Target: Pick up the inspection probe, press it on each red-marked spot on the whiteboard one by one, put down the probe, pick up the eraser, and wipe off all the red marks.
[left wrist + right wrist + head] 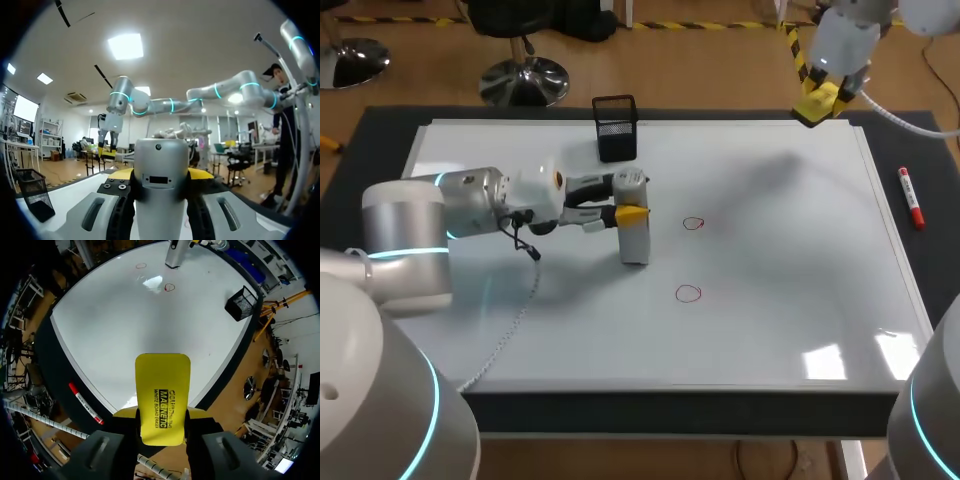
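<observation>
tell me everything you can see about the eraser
The eraser is a flat yellow block with rounded corners and black print on its face, plastic by the look. It is clamped between the right gripper's fingers, sticking out ahead of them, held in the air near the whiteboard's far right corner, touching nothing else.

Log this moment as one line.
left gripper shut on probe, upright beside two red marks | right gripper shut on eraser, raised near whiteboard corner | marks unwiped

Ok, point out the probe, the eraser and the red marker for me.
probe (636, 243): head view, lower part of its grey body.
eraser (163, 390): right wrist view, middle of its yellow face.
red marker (910, 198): head view, middle of its barrel.
</observation>
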Controlling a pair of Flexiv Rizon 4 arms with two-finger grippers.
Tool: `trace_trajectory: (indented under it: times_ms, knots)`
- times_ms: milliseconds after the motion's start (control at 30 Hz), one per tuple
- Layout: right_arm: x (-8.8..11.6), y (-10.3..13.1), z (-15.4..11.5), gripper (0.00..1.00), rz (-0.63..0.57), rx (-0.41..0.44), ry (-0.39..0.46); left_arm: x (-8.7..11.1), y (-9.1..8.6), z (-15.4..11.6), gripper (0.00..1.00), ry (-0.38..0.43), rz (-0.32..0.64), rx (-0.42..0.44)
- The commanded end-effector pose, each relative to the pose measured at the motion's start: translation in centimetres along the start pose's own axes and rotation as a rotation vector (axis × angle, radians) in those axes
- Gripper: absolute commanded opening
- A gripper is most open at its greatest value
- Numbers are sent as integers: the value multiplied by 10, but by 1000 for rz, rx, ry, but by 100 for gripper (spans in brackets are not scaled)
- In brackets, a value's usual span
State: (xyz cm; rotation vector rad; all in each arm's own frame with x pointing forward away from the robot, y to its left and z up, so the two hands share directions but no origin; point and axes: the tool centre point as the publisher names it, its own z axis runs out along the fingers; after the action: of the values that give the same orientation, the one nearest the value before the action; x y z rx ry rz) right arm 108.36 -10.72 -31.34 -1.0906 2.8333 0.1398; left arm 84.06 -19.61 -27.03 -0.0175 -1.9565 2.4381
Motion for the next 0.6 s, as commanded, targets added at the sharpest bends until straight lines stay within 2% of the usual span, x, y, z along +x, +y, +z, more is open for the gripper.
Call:
trace_trajectory:
  times_ms: [33,600]
  knots:
    - [-1,-1,-1,0,-2,1,6,2,4,0,0,-3,2,-2]
    - [-1,-1,-1,0,-2,1,6,10,9,-6,0,-7,-1,-44]
